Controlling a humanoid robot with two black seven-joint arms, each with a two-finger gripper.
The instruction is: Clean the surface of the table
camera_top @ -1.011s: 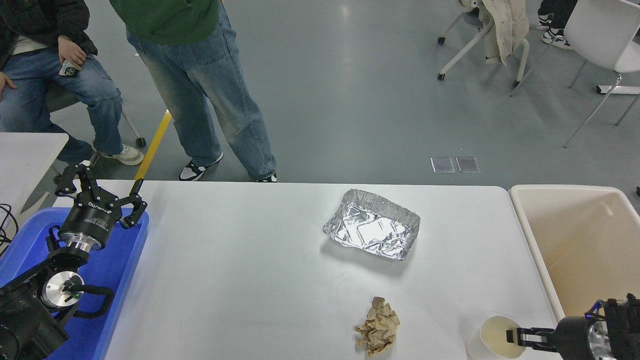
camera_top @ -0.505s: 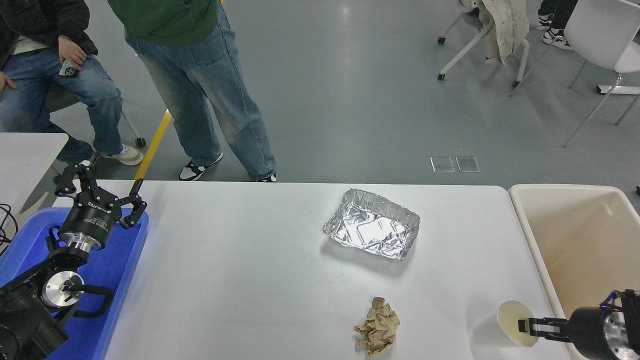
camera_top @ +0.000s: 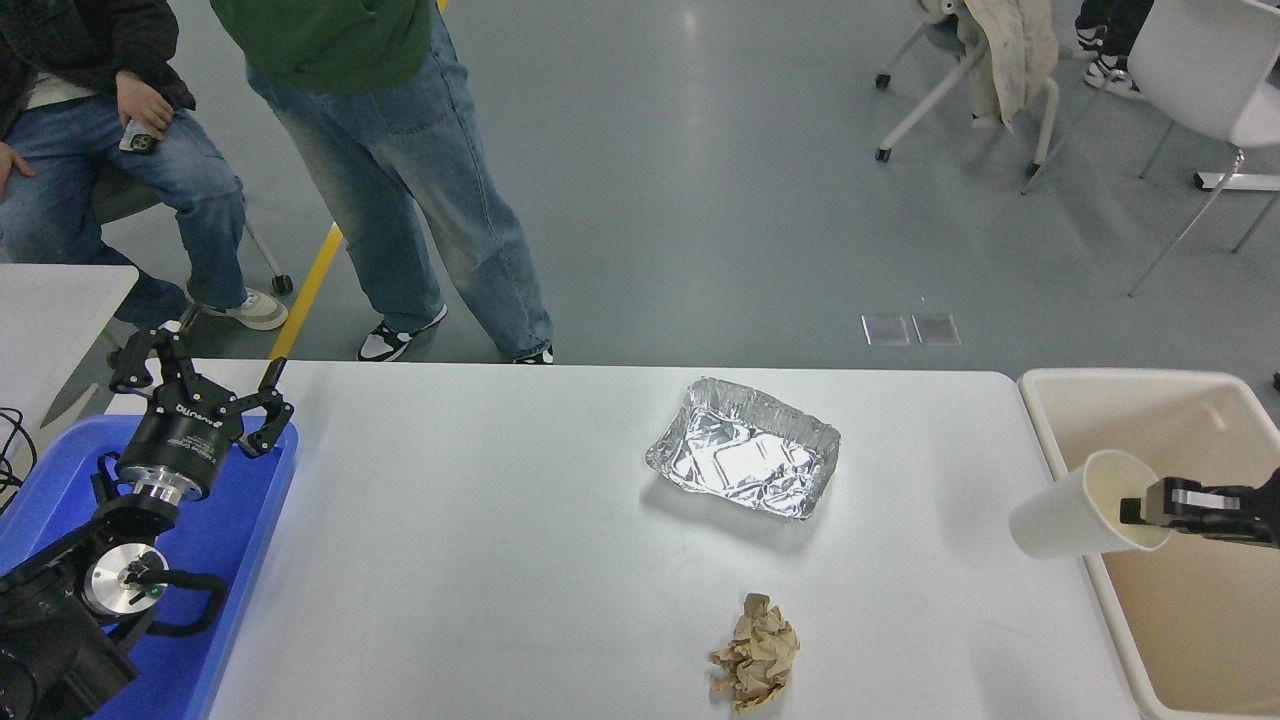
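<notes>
1. The right end effector grips the rim of a white paper cup, with one finger inside the mouth. The cup is tilted on its side, in the air, at the near-left rim of the beige bin that stands just beside the right edge of the worktop.

2. The worktop, the large white surface that must be cleaned, fills the middle of the view from the blue tray on the left to the bin on the right.

3. The task seems to be in its first part. The cup is off the worktop but is not yet released; most of its body is above the worktop edge, and only its mouth is over the bin.

4. Two things remain on the worktop: a crumpled foil tray toward the far side, and a brown paper ball near the front edge, well apart from it.

5. In comparison with the frame of one second ago, the cup is lifted from the front right corner of the worktop and carried away from the camera and to the right, toward the bin. The foil tray and the paper ball are in the same places.

6. The left end effector is parked over the blue tray at the lower left, with its fingers spread and holding nothing.

7. Two persons are at the far side.
</notes>
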